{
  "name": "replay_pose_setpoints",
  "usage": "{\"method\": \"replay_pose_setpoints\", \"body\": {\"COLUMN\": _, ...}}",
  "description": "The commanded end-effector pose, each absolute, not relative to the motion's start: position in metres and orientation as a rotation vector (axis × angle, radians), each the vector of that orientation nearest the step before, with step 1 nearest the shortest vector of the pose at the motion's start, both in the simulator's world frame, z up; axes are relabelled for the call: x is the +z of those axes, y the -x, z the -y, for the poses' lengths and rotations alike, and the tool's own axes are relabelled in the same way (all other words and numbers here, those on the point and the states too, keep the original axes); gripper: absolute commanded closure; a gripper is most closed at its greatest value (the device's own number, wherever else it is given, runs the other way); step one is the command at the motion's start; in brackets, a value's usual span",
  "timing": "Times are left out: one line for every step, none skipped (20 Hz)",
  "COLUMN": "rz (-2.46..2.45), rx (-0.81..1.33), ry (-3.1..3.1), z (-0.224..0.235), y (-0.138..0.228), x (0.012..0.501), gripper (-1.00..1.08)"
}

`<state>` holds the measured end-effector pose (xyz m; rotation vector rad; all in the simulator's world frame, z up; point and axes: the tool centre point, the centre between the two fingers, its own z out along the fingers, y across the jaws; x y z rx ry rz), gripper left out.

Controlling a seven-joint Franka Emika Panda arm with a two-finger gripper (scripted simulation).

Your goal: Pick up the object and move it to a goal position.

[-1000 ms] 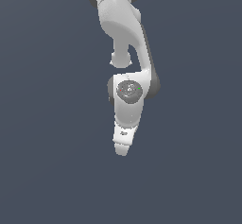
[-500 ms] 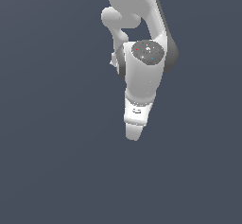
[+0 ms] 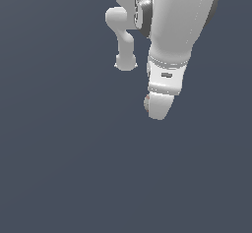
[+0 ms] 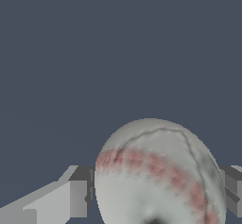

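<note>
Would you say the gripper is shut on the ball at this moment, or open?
Shut on it, apparently. In the wrist view the ball sits between both fingers, pressed against them; the exterior view shows only a sliver of it at the gripper.

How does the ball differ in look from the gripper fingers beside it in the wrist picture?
The baseball is round, while the gripper fingers are blocky with flat faces and straight edges. The baseball carries reddish seam lines across an off-white skin; the fingers are plain grey with no marks. The baseball fills the space between the fingers, one on each side. Both are pale against the dark grey background.
</note>
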<state>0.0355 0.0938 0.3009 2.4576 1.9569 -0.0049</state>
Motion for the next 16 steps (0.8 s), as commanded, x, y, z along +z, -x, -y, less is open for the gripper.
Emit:
{"method": "replay_pose_setpoints", "body": {"rz": -1.957, "rx": -0.002, "ry": -2.457, "z": -0.103, "y": -0.03, "x": 0.33, "gripper": 1.08}}
{"method": "replay_pose_setpoints", "body": {"rz": -1.957, "rx": -0.002, "ry": -2.457, "z": -0.107, "y": -0.029, "x": 0.341, "gripper": 1.08}}
{"method": "replay_pose_setpoints", "body": {"rz": -1.957, "rx": -0.002, "ry": -2.458, "z": -0.11, "y": -0.027, "x": 0.352, "gripper": 1.08}}
{"method": "replay_pose_setpoints", "body": {"rz": -1.957, "rx": -0.002, "ry": -2.458, "z": -0.114, "y": -0.025, "x": 0.362, "gripper": 1.08}}
{"method": "replay_pose_setpoints", "body": {"rz": -1.957, "rx": -0.002, "ry": -2.458, "z": -0.117, "y": -0.024, "x": 0.373, "gripper": 1.08}}
{"method": "replay_pose_setpoints", "body": {"rz": -1.957, "rx": -0.002, "ry": -2.458, "z": -0.12, "y": -0.023, "x": 0.382, "gripper": 1.08}}
{"method": "replay_pose_setpoints", "body": {"rz": -1.956, "rx": -0.001, "ry": -2.459, "z": -0.123, "y": -0.021, "x": 0.391, "gripper": 1.08}}
{"method": "replay_pose_setpoints", "body": {"rz": -1.956, "rx": -0.001, "ry": -2.459, "z": -0.125, "y": -0.02, "x": 0.4, "gripper": 1.08}}
{"method": "replay_pose_setpoints", "body": {"rz": -1.956, "rx": -0.001, "ry": -2.459, "z": -0.128, "y": -0.019, "x": 0.407, "gripper": 1.08}}
{"method": "replay_pose_setpoints", "body": {"rz": -1.955, "rx": 0.0, "ry": -2.459, "z": -0.13, "y": -0.019, "x": 0.414, "gripper": 1.08}}
{"method": "replay_pose_setpoints", "body": {"rz": -1.955, "rx": 0.0, "ry": -2.459, "z": -0.132, "y": -0.018, "x": 0.42, "gripper": 1.08}}
{"method": "replay_pose_setpoints", "body": {"rz": -1.955, "rx": 0.0, "ry": -2.46, "z": -0.134, "y": -0.017, "x": 0.426, "gripper": 1.08}}
{"method": "replay_pose_setpoints", "body": {"rz": -1.955, "rx": 0.0, "ry": -2.46, "z": -0.135, "y": -0.017, "x": 0.431, "gripper": 1.08}}
{"method": "replay_pose_setpoints", "body": {"rz": -1.955, "rx": 0.0, "ry": -2.46, "z": -0.137, "y": -0.017, "x": 0.436, "gripper": 1.08}}
{"method": "replay_pose_setpoints", "body": {"rz": -1.954, "rx": 0.0, "ry": -2.461, "z": -0.138, "y": -0.016, "x": 0.44, "gripper": 1.08}}
{"method": "replay_pose_setpoints", "body": {"rz": -1.954, "rx": 0.0, "ry": -2.461, "z": -0.139, "y": -0.016, "x": 0.444, "gripper": 1.08}}
